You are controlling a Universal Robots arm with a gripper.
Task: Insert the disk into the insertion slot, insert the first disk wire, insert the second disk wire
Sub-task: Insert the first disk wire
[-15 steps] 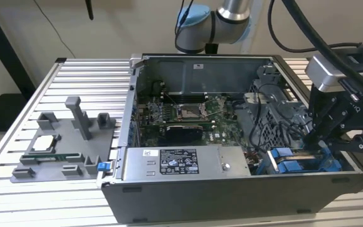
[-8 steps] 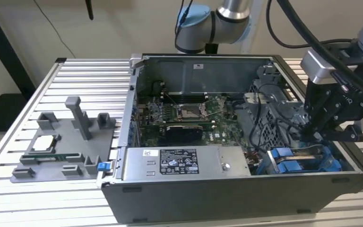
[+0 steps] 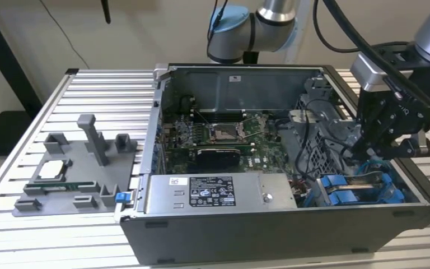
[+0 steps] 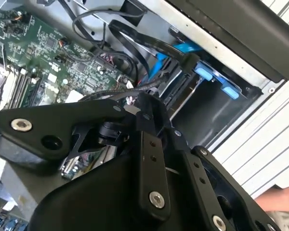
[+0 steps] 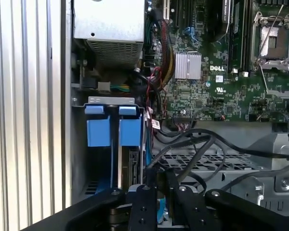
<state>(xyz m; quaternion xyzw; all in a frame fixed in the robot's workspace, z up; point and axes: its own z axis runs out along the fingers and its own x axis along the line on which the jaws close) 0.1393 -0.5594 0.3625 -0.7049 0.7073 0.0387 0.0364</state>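
Note:
The disk (image 5: pixel 133 168) sits edge-up in the insertion slot (image 5: pixel 102 166), between blue rails with two blue tabs (image 5: pixel 97 129) at its end. In the exterior view the disk (image 3: pixel 364 180) lies in the slot (image 3: pixel 394 196) at the near right corner of the open computer case. My gripper (image 3: pixel 363 150) hangs just above that bay. Its black fingers (image 4: pixel 143 115) are pressed together on the end of a black disk wire (image 4: pixel 135 90). Black wires (image 5: pixel 192 144) loop from the motherboard area into the gripper (image 5: pixel 161 187).
A grey power supply box with a white sticker (image 3: pixel 208 193) lies beside the bay. The motherboard (image 3: pixel 215 134) fills the case floor. A perforated grey cage (image 5: pixel 221 163) and loose cables crowd the gripper. A grey fixture (image 3: pixel 73 174) stands on the slatted table.

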